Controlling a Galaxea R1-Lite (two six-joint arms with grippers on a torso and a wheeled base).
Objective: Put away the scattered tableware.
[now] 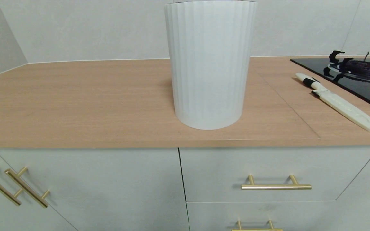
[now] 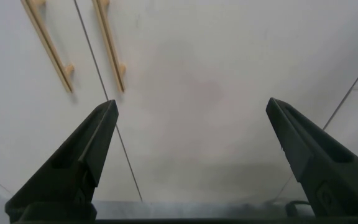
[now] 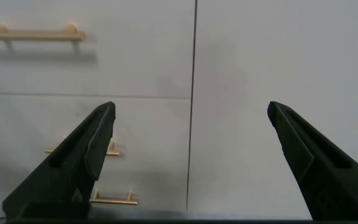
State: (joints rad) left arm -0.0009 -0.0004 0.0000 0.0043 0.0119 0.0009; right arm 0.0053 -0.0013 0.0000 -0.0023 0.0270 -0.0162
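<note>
Wide-jawed left gripper (image 2: 191, 106), wide-jawed right gripper (image 3: 191, 107), before cabinet fronts (image 2: 229, 62). On countertop (image 1: 75, 102): ribbed white container (image 1: 209, 64) centre; white knife (image 1: 336, 102) beside hob (image 1: 361, 84).

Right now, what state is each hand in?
Left hand: open, holding nothing.
Right hand: open, holding nothing.

A wood-grain countertop (image 1: 75, 106) ran along pale grey walls (image 1: 92, 29) that met in a corner at the far left. A seam crossed the top toward a black glass hob (image 1: 342, 81) with a burner grate (image 1: 361, 67). Below, pale grey cabinet doors (image 1: 108, 186) and drawers (image 1: 268, 163) carried brass bar handles (image 1: 276, 186). The light was soft and even
</note>
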